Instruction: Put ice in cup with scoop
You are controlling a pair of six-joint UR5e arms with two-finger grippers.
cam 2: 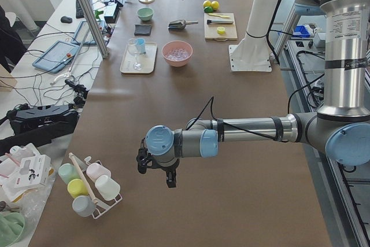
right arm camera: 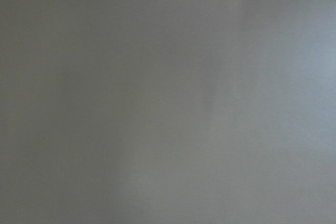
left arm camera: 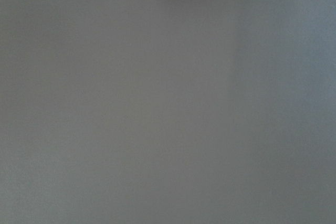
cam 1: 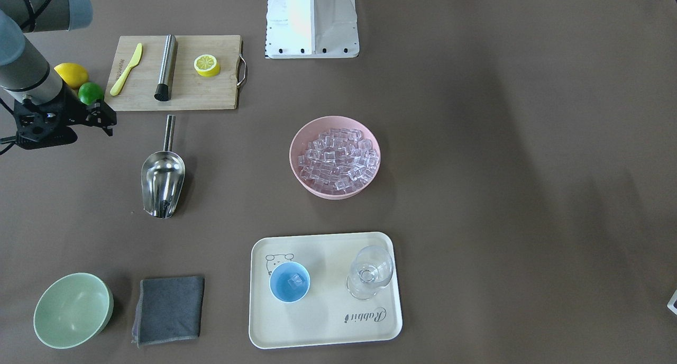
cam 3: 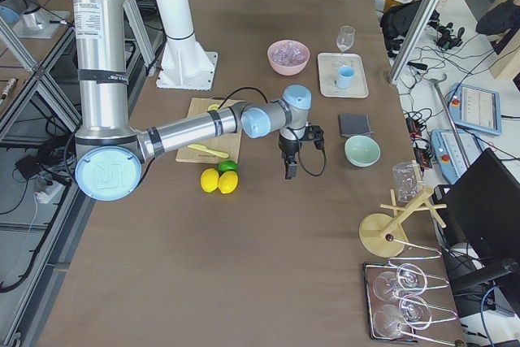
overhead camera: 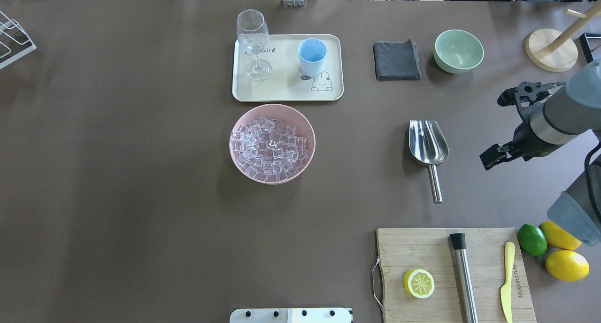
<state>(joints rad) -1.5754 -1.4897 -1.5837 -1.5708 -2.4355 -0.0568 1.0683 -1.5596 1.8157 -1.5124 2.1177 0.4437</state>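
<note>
Scoop position: the scoop (overhead camera: 428, 147) is lying flat on the table (overhead camera: 141, 196), nothing touching it, between the pink bowl (overhead camera: 274, 180) and the right gripper (overhead camera: 504, 126).
Direction from gripper: the scoop is sitting to the robot's left of the right gripper, toward the table's middle and at about the same depth. It is near but clearly apart.
Long axis: it is running roughly toward and away from the robot with a slight slant. The rod handle is pointing back at the robot and the trough mouth is pointing at the far edge.
Nearer arm: the right one, easily. The left gripper (cam 2: 156, 174) is hanging well apart at the table's other end and is showing only in the left side view.
Right gripper state: its jaws are looking spread in the overhead view and are gripping nothing. Its wrist view is giving only blank grey.
Left gripper state: holding nothing; cannot tell from that side view whether it is open or closed.
Ice: the ice (overhead camera: 270, 144) is sitting heaped in the pink bowl. At least one cube is already showing inside the cup in the front view.
Cup: the cup (overhead camera: 312, 56) is standing upright on the tray (overhead camera: 286, 86), beyond the bowl from the robot.
Coming move, judged: the right gripper is likely needing to shift left and drop onto the handle, jaws across the rod.
Writing: the tray is carrying "Rabbit" in script, plus a small speech bubble by a cartoon animal that is reading like "hi". The cutting board (overhead camera: 413, 248) is bearing a burnt-in mark too small to read.
</note>
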